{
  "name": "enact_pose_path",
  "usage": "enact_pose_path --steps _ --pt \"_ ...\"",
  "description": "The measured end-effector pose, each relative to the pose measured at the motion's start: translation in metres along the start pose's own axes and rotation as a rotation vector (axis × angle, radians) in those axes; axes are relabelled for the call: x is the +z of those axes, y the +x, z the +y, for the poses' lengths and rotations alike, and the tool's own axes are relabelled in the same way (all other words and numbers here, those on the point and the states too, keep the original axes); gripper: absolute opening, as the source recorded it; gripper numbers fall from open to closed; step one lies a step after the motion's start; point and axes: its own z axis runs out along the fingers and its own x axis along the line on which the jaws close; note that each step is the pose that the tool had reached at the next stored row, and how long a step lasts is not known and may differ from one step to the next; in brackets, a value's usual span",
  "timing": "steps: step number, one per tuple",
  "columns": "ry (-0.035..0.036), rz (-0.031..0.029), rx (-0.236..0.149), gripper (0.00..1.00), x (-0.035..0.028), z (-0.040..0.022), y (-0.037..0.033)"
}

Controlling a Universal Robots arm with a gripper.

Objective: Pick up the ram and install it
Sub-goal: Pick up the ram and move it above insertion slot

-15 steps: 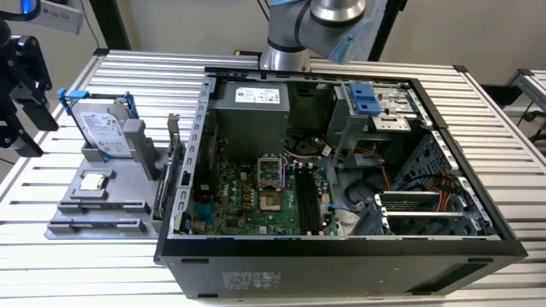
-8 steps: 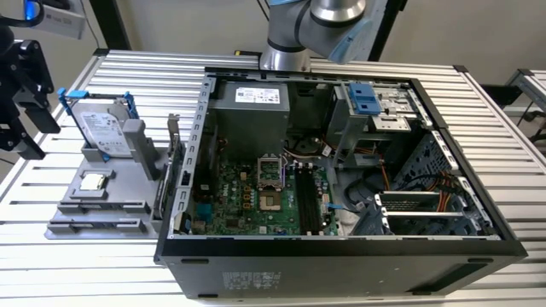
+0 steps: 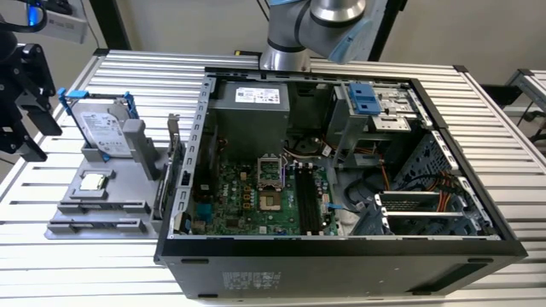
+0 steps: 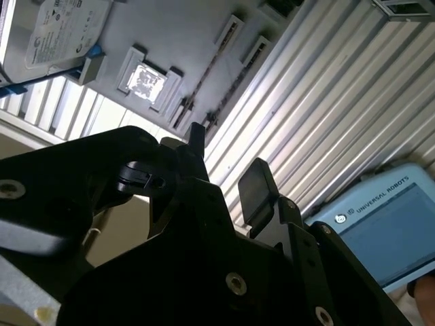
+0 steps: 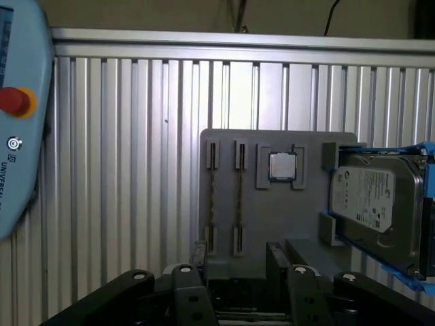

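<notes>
Exterior view: the gray holder (image 3: 111,192) sits on the table (image 3: 477,96) beside the open computer case (image 3: 341,249).

First wrist view: the fingers (image 5: 275,255) stand apart and hold nothing. A ram (image 5: 239,197) stick stands on edge in each of the holder's two slots. Each stick's long axis runs straight away from the fingers, roughly in line with their gap.

Second wrist view: the parted fingers reach toward the holder's slots, well short of them.

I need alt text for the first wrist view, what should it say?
An open claw faces a gray tray holding two ram sticks on edge, a square processor chip and a hard drive, on a ribbed metal table.
</notes>
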Motion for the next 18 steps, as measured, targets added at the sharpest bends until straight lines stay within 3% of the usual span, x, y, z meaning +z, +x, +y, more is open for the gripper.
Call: enact_pose_path --steps 18 --pt "-0.0001 0.0001 0.000 1.00 0.0082 -0.0001 0.0002"
